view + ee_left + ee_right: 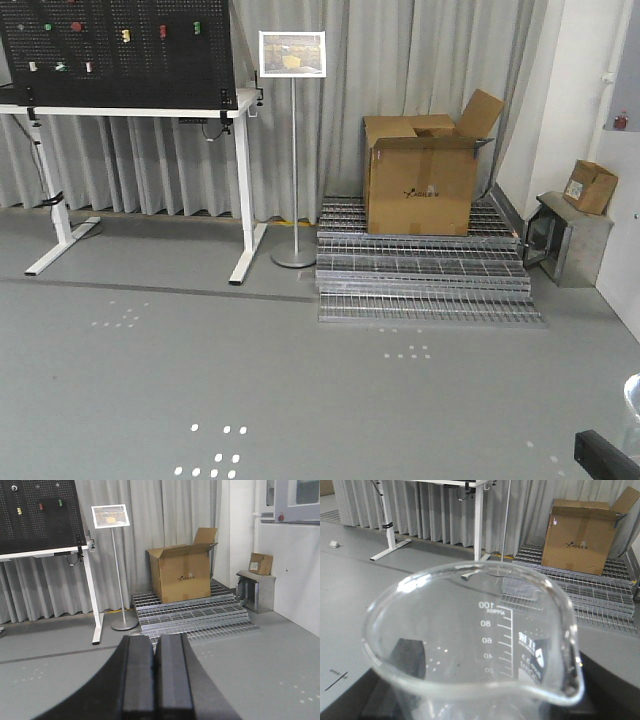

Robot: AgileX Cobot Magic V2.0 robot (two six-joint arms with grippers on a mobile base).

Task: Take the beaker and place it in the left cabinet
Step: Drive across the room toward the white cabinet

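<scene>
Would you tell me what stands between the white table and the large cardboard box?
A sign stand on a round base, between the white table and the cardboard box; the front-facing view shows it.

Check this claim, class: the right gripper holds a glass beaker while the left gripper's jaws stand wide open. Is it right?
No. The left gripper is shut, fingers pressed together, as the left wrist view shows. The right gripper does hold the beaker.
</scene>
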